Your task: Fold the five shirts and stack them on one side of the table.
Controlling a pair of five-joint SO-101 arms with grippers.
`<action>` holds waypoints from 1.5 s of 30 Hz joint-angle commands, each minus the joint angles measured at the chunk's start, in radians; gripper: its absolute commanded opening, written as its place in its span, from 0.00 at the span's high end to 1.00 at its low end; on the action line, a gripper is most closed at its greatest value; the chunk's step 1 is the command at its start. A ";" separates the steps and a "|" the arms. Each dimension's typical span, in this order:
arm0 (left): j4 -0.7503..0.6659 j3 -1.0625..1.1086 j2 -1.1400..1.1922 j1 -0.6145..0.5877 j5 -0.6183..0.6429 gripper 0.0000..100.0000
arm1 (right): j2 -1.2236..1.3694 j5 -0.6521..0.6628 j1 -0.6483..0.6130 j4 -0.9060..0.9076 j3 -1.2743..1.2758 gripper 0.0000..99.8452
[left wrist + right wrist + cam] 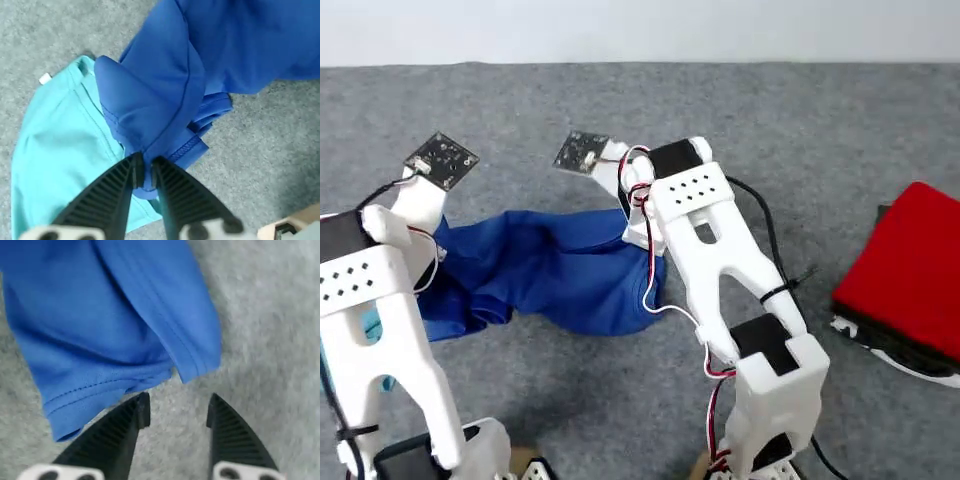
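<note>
Grey carpet [840, 130], wide strip between hem of blue shirt [570, 275] and red shirt [910, 265]

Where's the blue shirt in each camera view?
High view: blue shirt left of centre, on the grey table.
Left wrist view: pinched in the left claw, over a turquoise shirt.
Right wrist view: just ahead of the open right claw.
Shared landmark: the grey table under it.

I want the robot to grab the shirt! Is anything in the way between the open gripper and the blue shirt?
No, nothing visible is. The right gripper hangs open over the bare grey carpeted table, and the crumpled blue fabric shirt is just ahead of it.
</note>
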 commanded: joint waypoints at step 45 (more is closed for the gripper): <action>-0.080 0.117 0.000 0.002 -0.014 1.00 | 0.170 0.353 -0.019 -0.335 -0.049 0.99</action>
